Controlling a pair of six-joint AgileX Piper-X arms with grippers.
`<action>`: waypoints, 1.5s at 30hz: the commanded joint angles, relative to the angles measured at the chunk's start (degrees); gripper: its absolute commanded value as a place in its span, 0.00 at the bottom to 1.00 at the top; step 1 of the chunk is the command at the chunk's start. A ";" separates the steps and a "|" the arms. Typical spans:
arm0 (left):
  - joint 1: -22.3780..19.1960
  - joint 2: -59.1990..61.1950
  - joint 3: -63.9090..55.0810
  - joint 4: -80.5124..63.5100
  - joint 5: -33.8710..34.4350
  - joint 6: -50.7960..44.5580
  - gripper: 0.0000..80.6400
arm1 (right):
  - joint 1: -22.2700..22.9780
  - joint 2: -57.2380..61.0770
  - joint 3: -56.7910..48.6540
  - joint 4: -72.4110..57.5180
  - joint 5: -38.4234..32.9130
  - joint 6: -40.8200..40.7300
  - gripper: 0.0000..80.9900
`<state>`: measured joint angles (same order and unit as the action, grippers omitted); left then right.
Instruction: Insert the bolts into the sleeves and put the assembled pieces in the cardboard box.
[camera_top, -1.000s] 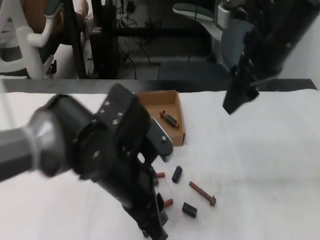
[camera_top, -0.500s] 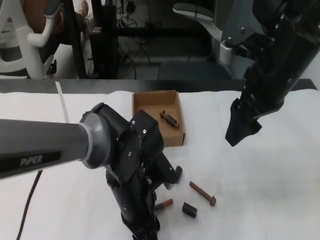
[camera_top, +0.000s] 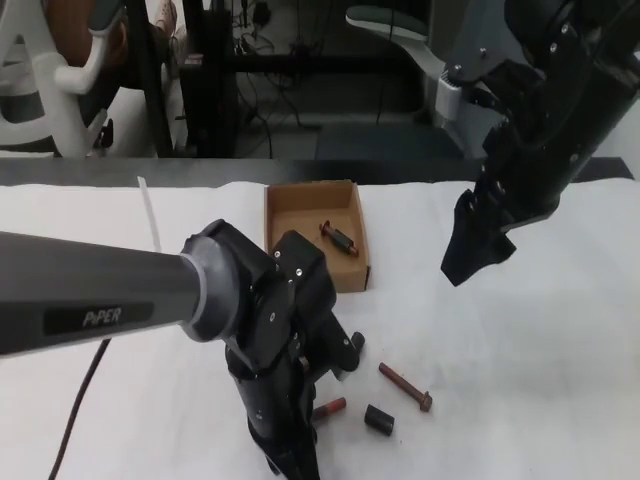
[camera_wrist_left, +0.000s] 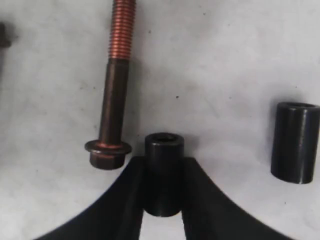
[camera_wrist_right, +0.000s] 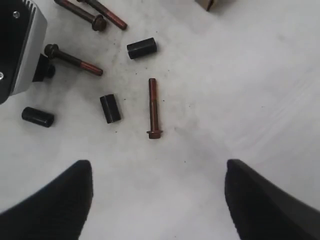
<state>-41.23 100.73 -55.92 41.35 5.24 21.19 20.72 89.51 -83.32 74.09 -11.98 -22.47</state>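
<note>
Right now you're on the pick-up step. Your left tool is clamped on a black sleeve on the tabletop, with a bolt just beside its fingers. Your right tool hangs wide and empty above a loose bolt. Next, I'd judge, lift the sleeve clear and level. Have the right tool fetch that bolt for threading. The cardboard box sits well apart from both tools.

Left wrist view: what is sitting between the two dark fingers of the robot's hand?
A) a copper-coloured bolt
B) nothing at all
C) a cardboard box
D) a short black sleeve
D: a short black sleeve stands between the fingers of the left hand, which press against both its sides, while the bolt lies free beside it.
</note>
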 joint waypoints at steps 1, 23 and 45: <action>-0.12 0.73 0.20 -1.09 -1.09 -0.87 0.02 | -0.23 -0.89 0.01 -1.20 -1.25 -0.71 0.86; 17.36 -52.56 15.20 -14.07 1.08 -23.62 0.02 | 8.37 3.05 0.16 -7.06 -6.26 -25.45 0.86; 17.34 -88.39 22.37 -8.39 -14.62 -26.36 0.02 | 23.16 26.57 0.16 -16.28 8.87 -31.16 0.67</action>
<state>-24.03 12.92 -33.66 31.57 -8.93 -4.96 43.77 114.88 -83.09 58.71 -5.07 -53.10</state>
